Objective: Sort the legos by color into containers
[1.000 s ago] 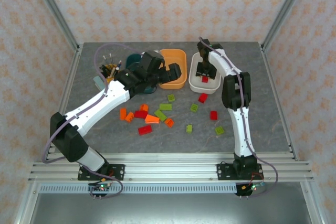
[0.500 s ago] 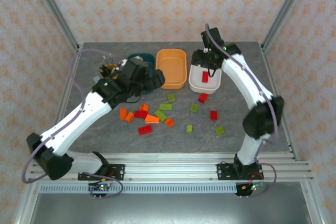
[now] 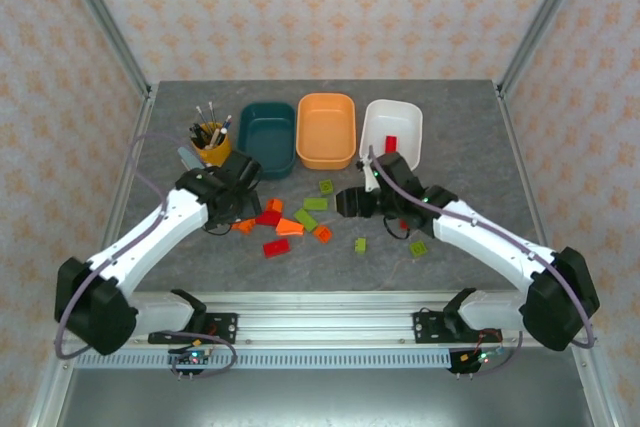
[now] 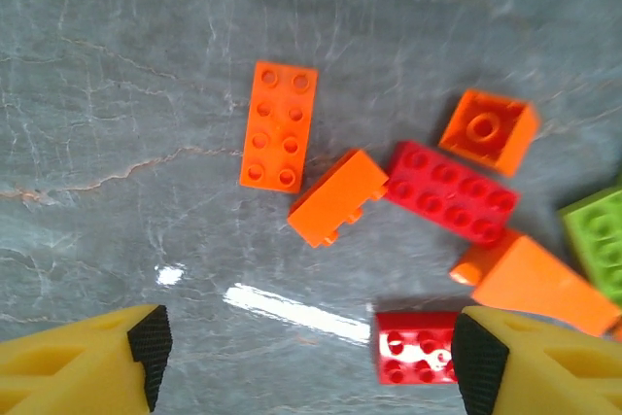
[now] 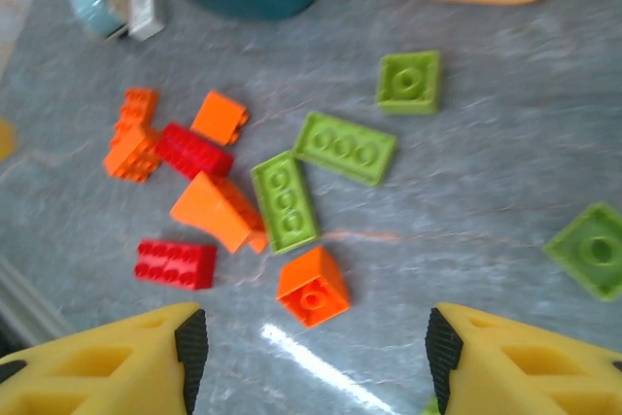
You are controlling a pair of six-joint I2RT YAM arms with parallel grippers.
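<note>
The setting is a robotics lab test cell, not a lived-in room. Bare aluminium posts (image 3: 100, 19) rise from the far corners of a grey marble-patterned surface (image 3: 470, 147). Flat panels (image 3: 320, 7) printed with a repeating orange floral pattern close it in on three sides like a booth. A slotted aluminium rail (image 3: 320, 312) runs along the near edge, with the left arm (image 3: 150, 237) and right arm (image 3: 490, 237) bolted to it. Small circuit boards (image 3: 195, 354) hang below their bases. Plastic bins (image 3: 326, 132) and a yellow pen cup (image 3: 210, 143) line the far edge, and toy bricks (image 3: 283, 226) lie scattered mid-surface.
</note>
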